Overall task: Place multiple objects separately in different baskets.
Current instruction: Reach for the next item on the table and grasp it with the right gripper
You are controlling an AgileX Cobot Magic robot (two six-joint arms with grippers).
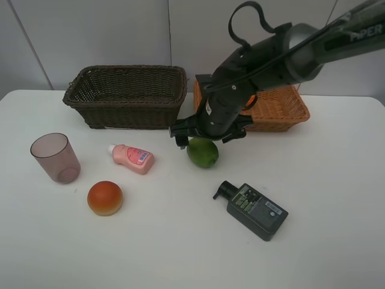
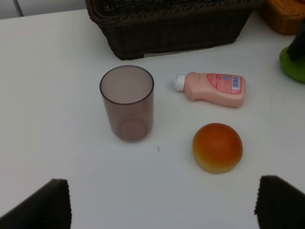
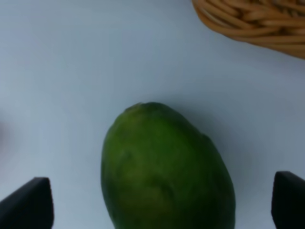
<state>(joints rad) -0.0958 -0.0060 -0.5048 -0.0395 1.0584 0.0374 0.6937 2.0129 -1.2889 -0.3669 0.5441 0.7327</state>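
My right gripper (image 1: 205,139) is open just above the green lime-like fruit (image 1: 203,152), its fingertips (image 3: 29,204) on either side of the fruit (image 3: 164,174). My left gripper (image 2: 161,206) is open and empty over the table, near the mauve cup (image 2: 127,102), the pink bottle (image 2: 212,88) and the peach-like fruit (image 2: 218,147). The exterior high view shows the cup (image 1: 55,158), pink bottle (image 1: 133,158), peach-like fruit (image 1: 104,197) and dark pump bottle (image 1: 255,210) on the table. The dark basket (image 1: 127,95) and the tan basket (image 1: 283,109) stand at the back. An orange patch (image 1: 249,100) shows in the tan basket behind the arm.
The right arm (image 1: 283,54) reaches from the upper right over the tan basket. The white table (image 1: 180,253) extends to the front edge. A grey wall stands behind the baskets.
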